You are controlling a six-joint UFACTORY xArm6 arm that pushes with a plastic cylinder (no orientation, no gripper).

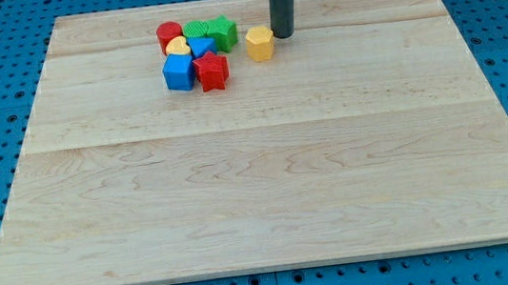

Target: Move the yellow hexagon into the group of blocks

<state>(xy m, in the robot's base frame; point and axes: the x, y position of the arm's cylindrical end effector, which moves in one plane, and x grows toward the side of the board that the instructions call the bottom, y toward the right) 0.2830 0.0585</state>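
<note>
My rod (281, 0) is looking dark grey, almost black. It is looking round and smooth, like a thick stick, the same width all the way down. A soft shine is running along one side. My tip (283, 35) is showing a flat, round end.

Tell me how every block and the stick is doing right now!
yellow hexagon: alone, just right of the group
my tip: right beside the yellow hexagon, on its right
red cylinder: in the group
green blocks: in the group
blue cube: in the group
red star: in the group
</note>
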